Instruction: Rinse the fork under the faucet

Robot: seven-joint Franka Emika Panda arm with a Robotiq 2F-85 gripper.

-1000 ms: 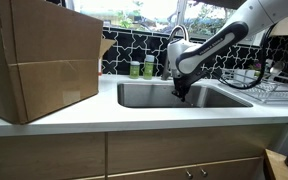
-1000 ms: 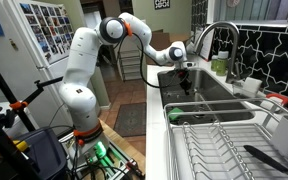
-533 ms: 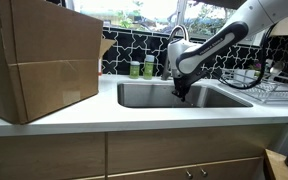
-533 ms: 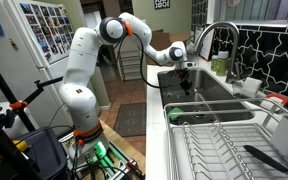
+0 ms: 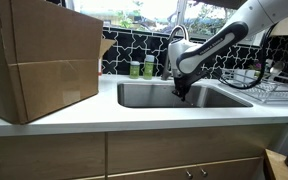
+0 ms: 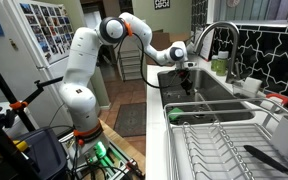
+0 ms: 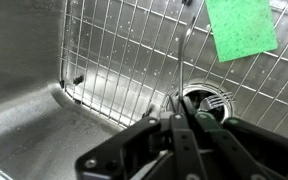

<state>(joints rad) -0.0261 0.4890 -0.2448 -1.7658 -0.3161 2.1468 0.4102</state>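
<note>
We see the thin silver metal fork (image 7: 183, 60) pinched in the closed jaws of the black gripper (image 7: 184, 120), pointing down inside the stainless steel sink (image 5: 144, 95) over its wire grid (image 7: 114, 60). A green square sponge (image 7: 242, 27) lies on the sink's floor. The tall silver gooseneck faucet (image 5: 172, 42) rises at the sink's back rim.

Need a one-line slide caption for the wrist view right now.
Shut gripper holding the fork above the sink's wire grid, with a green sponge and the drain beyond.
</note>
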